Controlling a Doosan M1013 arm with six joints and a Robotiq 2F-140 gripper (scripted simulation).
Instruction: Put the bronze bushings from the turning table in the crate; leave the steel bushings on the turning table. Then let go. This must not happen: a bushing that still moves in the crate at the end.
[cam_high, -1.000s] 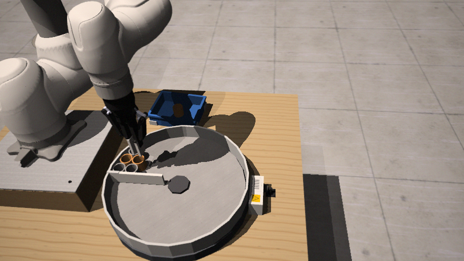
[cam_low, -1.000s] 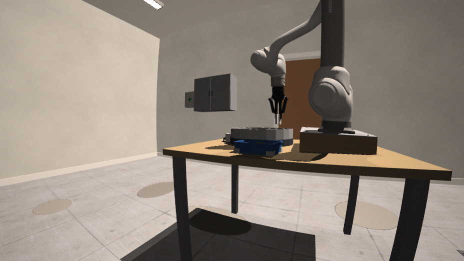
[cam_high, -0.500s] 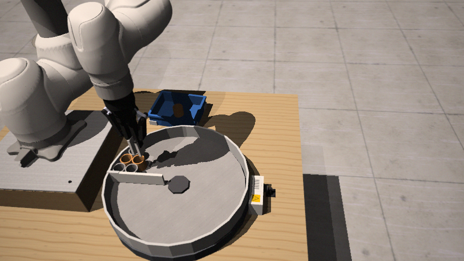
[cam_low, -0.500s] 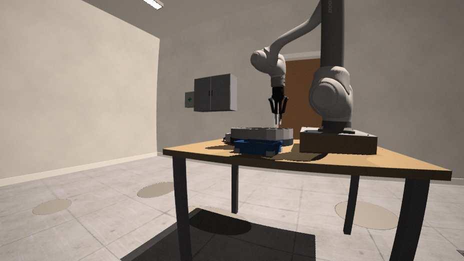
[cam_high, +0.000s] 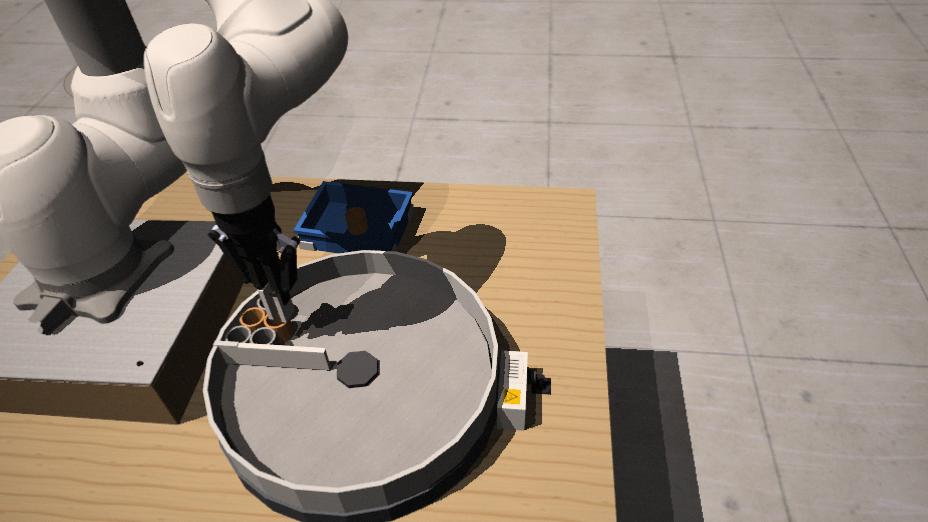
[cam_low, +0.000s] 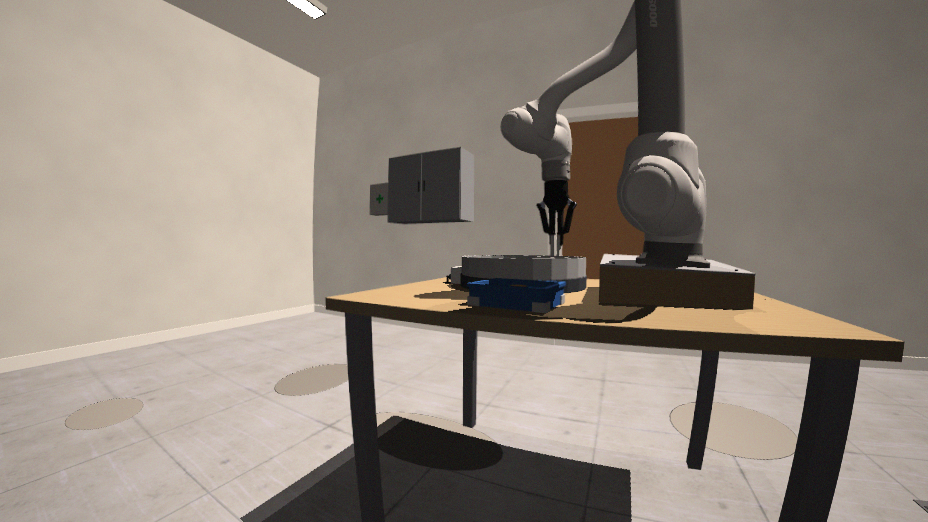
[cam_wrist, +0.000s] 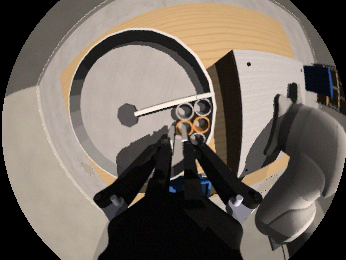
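The round grey turning table holds a cluster of bushings at its left rim, behind a white divider bar. One bronze bushing stands free. A second bronze bushing is right under my fingertips and partly hidden by them. Two steel bushings stand next to the bar. My gripper points straight down into the cluster with its fingers narrow and nearly together, and the near rim of the second bronze bushing shows between them. In the wrist view my gripper is at the bronze ring beside the free bronze bushing. The blue crate holds one bronze bushing.
The table's raised rim rings the disc, with a dark hub at the centre. A white control box sits at its right side. The robot's base block stands to the left. The crate also shows in the side view.
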